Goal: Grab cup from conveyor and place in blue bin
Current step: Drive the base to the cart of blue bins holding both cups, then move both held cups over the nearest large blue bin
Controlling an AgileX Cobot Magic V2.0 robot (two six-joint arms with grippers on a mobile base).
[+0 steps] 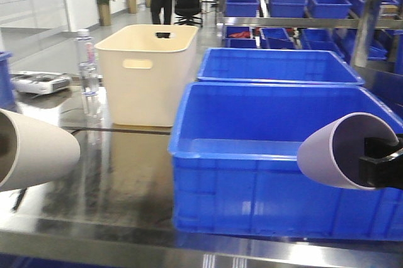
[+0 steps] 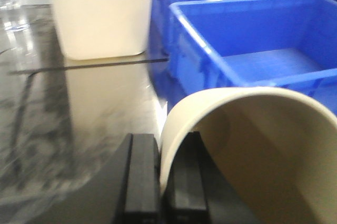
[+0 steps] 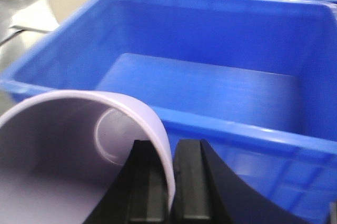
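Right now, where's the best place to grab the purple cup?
Probably its thin wall at the open rim. The lilac cup is turned sideways, mouth facing the right gripper, so coming from the mouth side lets one finger slip inside and the other press outside, as the jaws do now. The round body looks too wide to span.

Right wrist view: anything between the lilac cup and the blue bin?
Nothing. The lilac cup, clamped in the right pincer, hangs at the blue bin's near rim; only air between them, as the right wrist view shows.
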